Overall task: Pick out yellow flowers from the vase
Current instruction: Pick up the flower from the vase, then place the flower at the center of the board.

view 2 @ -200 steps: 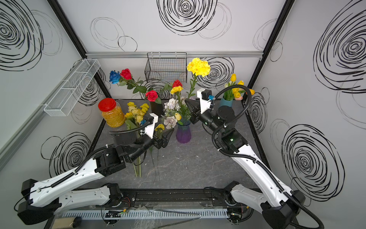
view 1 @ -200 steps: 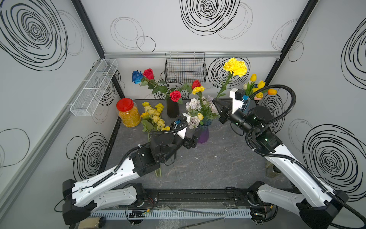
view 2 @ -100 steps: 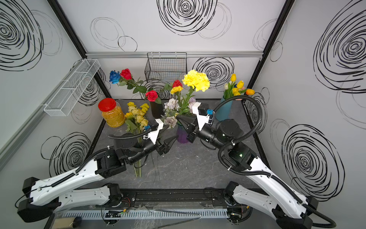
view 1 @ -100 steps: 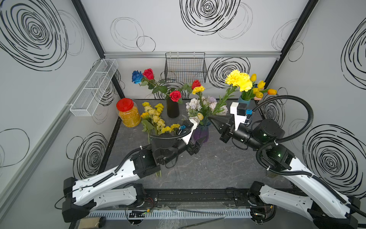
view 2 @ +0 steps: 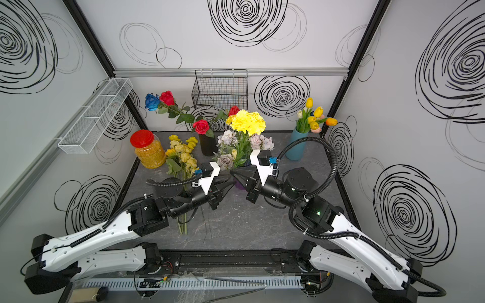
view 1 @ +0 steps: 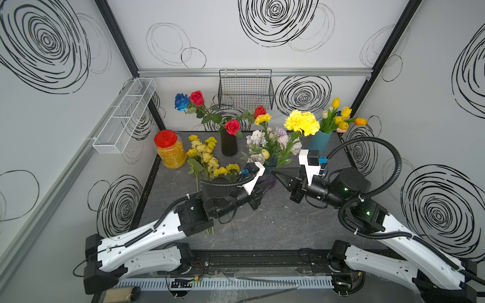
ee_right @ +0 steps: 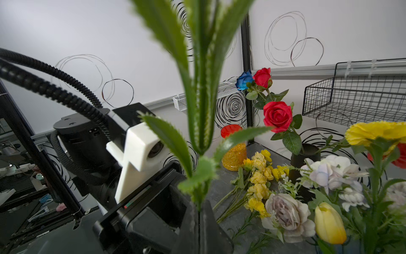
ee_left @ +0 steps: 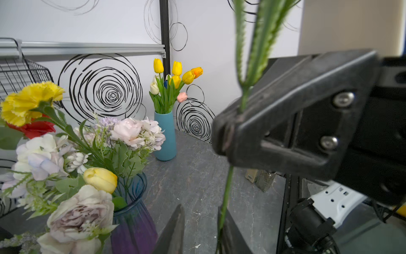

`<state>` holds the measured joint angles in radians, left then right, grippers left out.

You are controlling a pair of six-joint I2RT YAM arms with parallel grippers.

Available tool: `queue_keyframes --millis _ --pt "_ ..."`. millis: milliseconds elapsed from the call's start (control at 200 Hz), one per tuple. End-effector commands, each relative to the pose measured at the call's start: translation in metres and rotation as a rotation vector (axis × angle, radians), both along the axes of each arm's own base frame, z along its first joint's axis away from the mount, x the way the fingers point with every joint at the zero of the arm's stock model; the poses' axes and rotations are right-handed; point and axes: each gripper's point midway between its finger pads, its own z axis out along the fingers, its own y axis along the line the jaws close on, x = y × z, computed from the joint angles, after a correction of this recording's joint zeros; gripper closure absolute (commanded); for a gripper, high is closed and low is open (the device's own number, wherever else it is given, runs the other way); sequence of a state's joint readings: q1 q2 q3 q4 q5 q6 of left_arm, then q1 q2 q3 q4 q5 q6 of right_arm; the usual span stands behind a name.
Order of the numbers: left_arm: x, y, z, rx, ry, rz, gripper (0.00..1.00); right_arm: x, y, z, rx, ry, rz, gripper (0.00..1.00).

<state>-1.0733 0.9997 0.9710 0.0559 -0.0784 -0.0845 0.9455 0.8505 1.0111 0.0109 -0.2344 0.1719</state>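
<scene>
Holding one yellow carnation clear of the vase, above the bench.
Right claw is clamped on its stem; left claw stands narrowly parted around the lower stem, one finger touching it.

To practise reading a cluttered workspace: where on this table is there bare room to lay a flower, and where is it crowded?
Free: the front-centre table, bordered by the left arm, right arm and base rail. A smaller strip lies between the purple vase and teal vase. Crowded: the back left, with the jar, laid yellow flowers and black vase.
</scene>
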Motion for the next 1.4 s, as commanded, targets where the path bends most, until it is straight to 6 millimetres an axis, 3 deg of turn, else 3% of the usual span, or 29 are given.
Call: queue_keyframes --millis 0,185,365,475,545,690,856,1096,1236,1396 --pt "-0.005 -0.004 0.011 -0.055 -0.023 -0.033 0.82 -0.004 -0.001 0.002 0.02 0.001 0.006 1.0" --pt "-0.008 -0.007 0.003 -0.045 -0.008 -0.049 0.99 0.001 0.0 -0.016 -0.021 0.02 -0.014 1.0" --pt "-0.007 -0.01 -0.004 -0.03 0.009 -0.041 1.0 -0.001 -0.001 -0.017 -0.01 0.01 -0.014 0.97" --pt "-0.005 -0.01 -0.006 -0.021 0.015 -0.027 1.0 0.0 -0.003 -0.017 -0.013 -0.003 -0.023 0.88" --pt "-0.002 -0.006 -0.006 -0.014 0.026 -0.001 1.0 0.001 -0.005 -0.017 -0.016 -0.009 -0.036 0.73" --pt "0.007 0.015 -0.015 0.009 0.077 0.102 1.0 0.008 -0.017 -0.022 -0.035 -0.032 -0.113 0.54" --pt "0.007 0.049 -0.042 0.031 0.182 0.211 1.0 0.019 -0.044 -0.033 -0.042 -0.072 -0.257 0.45" --pt "0.003 0.111 -0.104 0.024 0.382 0.385 1.0 0.031 -0.077 -0.043 -0.004 -0.077 -0.425 0.44" --pt "0.004 0.139 -0.134 -0.067 0.484 0.458 1.0 0.034 -0.075 -0.052 0.0 -0.069 -0.428 0.45" --pt "0.005 0.152 -0.169 -0.149 0.614 0.489 1.0 0.037 -0.071 -0.057 -0.023 -0.058 -0.428 0.45"
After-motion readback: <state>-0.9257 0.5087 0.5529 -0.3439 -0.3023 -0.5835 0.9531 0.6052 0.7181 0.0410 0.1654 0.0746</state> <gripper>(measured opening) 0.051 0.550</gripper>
